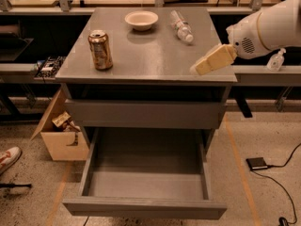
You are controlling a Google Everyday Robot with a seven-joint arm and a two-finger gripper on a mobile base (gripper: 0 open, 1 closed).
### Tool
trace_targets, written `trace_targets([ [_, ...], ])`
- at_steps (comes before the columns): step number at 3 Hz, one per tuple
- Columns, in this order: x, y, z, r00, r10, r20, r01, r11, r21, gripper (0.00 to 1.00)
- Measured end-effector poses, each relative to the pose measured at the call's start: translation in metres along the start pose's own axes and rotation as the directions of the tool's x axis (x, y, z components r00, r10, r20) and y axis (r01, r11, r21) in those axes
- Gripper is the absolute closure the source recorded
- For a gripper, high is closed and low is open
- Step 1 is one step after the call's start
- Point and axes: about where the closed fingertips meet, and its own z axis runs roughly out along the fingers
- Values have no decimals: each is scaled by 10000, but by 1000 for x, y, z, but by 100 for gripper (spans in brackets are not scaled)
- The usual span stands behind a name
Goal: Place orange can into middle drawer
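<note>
Over the worktop (155, 55) and the open middle drawer (143, 207), the pincer (207, 65) hung at the right edge, spread or pressed together I cannot tell, well apart from the upright orange can (100, 50) near the left edge, so the reach looked to be the step in hand, and the next move would call for travelling left to grasp the can.

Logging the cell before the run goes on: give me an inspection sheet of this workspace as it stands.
Surface: grey cabinet top, carrying three items.
Job's things: orange can upright near the top's left edge; middle drawer pulled open, nothing seen inside.
Clutter: white bowl; clear bottle lying on its side at the back.
Grippers: gripper over the top's right front edge, well apart from the can.
Cables: black cable and small black box on the floor, right.
Surroundings: cardboard box left of the cabinet; shoe at the left edge.
</note>
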Motion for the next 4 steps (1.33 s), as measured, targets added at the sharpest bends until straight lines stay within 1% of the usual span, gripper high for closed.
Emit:
trace_targets([
  [1, -30, 30, 39, 9975, -211, 676, 263, 9967, -769, 0],
  [2, -62, 62, 72, 9913, -311, 1280, 472, 9911, -1243, 0],
  [3, -91, 86, 105, 9835, -70, 1810, 300, 9917, -1246, 0],
  [4, -119, 98, 139, 9732, 130, 2298, 104, 9949, -1004, 0],
])
